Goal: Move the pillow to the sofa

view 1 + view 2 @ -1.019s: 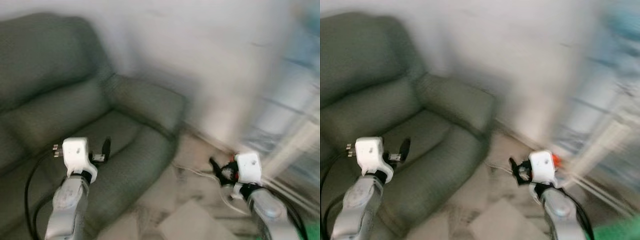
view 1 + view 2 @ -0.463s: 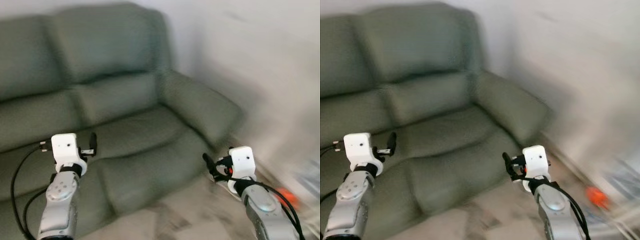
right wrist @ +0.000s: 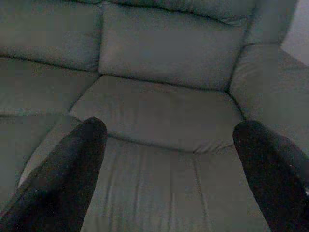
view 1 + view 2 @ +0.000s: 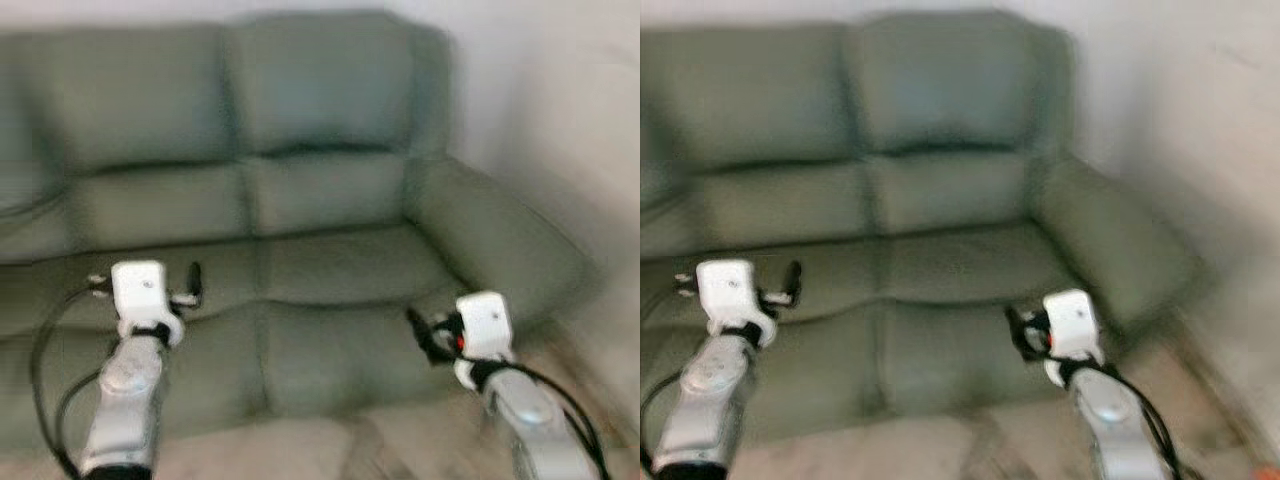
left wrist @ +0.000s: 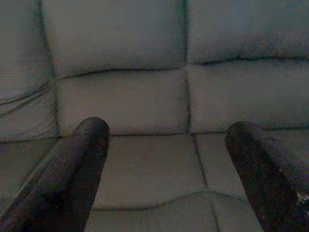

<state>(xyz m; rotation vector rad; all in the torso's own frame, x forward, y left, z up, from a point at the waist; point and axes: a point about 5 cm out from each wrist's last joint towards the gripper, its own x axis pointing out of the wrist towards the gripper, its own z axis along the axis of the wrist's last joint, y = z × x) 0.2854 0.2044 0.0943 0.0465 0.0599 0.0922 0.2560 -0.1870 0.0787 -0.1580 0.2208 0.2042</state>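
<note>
Sofa, grey-green with plump seat and back cushions, faces me in blurred head views, and both my arms are raised before its front edge: the left gripper and the right gripper each have their fingers spread wide and carry nothing, and I see no pillow on the seats or on the pale floor. My worry is that I wander or grope at a seat cushion instead, since the pillow is unlocated and the blur hides detail. No brand, label or writing can be read.
</note>
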